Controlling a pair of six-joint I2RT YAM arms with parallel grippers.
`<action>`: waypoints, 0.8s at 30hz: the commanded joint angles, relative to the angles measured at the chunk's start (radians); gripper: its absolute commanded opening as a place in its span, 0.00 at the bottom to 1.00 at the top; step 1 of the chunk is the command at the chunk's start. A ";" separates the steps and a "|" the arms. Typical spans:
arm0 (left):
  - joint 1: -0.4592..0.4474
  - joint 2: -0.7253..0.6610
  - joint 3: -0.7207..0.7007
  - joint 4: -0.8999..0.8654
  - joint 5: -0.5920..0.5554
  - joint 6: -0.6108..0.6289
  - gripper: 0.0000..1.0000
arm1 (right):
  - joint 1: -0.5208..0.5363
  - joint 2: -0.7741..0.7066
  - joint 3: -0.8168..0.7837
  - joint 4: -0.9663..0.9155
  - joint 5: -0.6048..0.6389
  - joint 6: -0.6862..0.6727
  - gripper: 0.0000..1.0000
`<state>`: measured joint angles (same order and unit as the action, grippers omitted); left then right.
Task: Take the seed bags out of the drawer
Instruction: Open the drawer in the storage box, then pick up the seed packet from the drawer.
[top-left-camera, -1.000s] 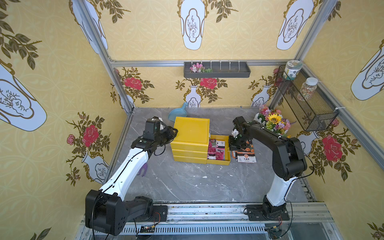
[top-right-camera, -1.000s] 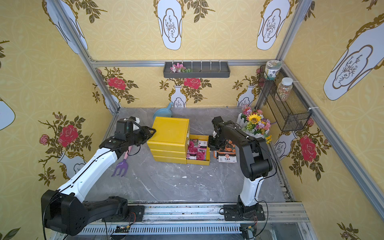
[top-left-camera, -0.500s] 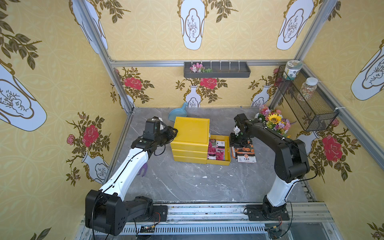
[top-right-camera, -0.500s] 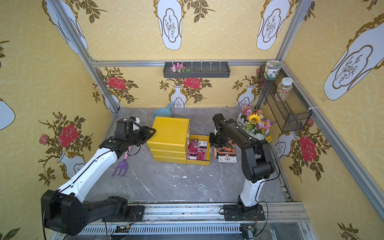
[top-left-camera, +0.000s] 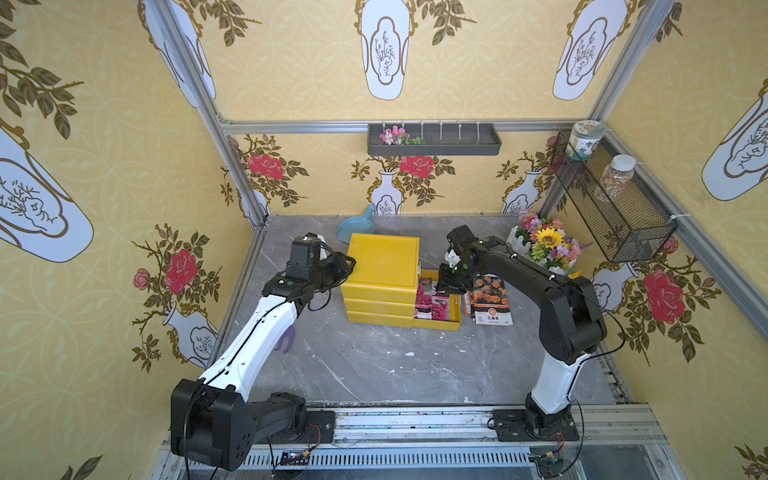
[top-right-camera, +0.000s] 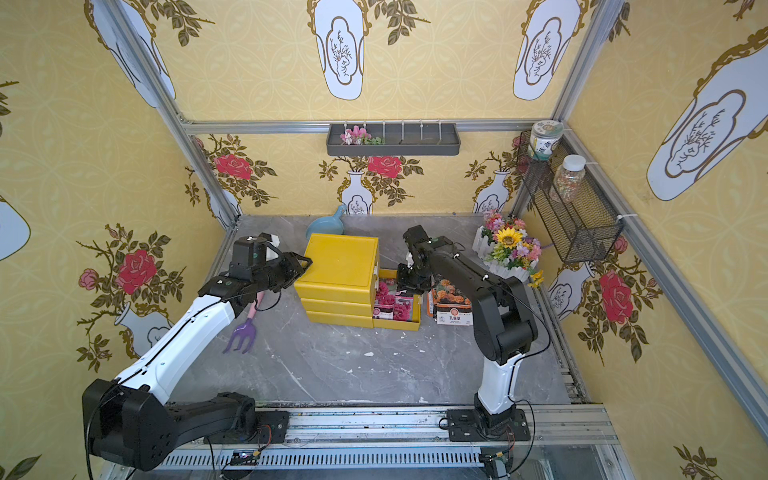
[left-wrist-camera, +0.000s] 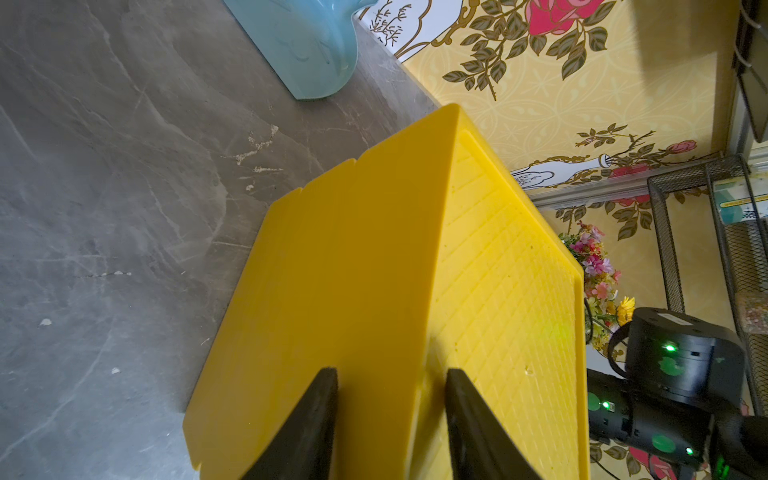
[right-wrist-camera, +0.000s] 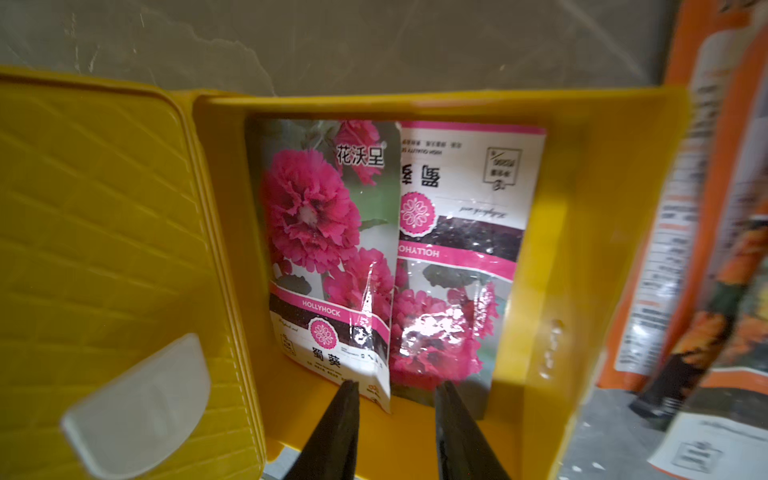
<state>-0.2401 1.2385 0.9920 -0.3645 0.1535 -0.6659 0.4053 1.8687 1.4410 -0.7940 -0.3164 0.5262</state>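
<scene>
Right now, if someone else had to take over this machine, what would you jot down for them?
Grippers: left gripper has its jaws either side of the cabinet's top edge; grip unclear. The right gripper is open and empty, over the drawer.
Bags: two pink bags lie in the open drawer; orange bags lie on the table beside it.
Done: orange bags out.
To do: lift out both pink bags.

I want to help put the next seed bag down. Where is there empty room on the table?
Bare: the wide table stretch between the yellow box, the front rail and the purple rake. Crowded: right of the open drawer, where orange seed bags lie, with flowers behind.
</scene>
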 joint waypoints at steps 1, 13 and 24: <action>0.002 0.009 -0.016 -0.190 -0.036 0.010 0.46 | 0.013 0.036 0.004 0.048 -0.034 0.040 0.38; 0.001 0.005 -0.022 -0.196 -0.037 0.015 0.46 | 0.020 0.122 -0.012 0.117 -0.093 0.074 0.38; 0.004 0.008 -0.022 -0.201 -0.035 0.019 0.46 | 0.022 0.157 -0.021 0.144 -0.108 0.088 0.33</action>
<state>-0.2382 1.2324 0.9871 -0.3668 0.1555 -0.6640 0.4252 2.0155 1.4227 -0.6582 -0.4129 0.6018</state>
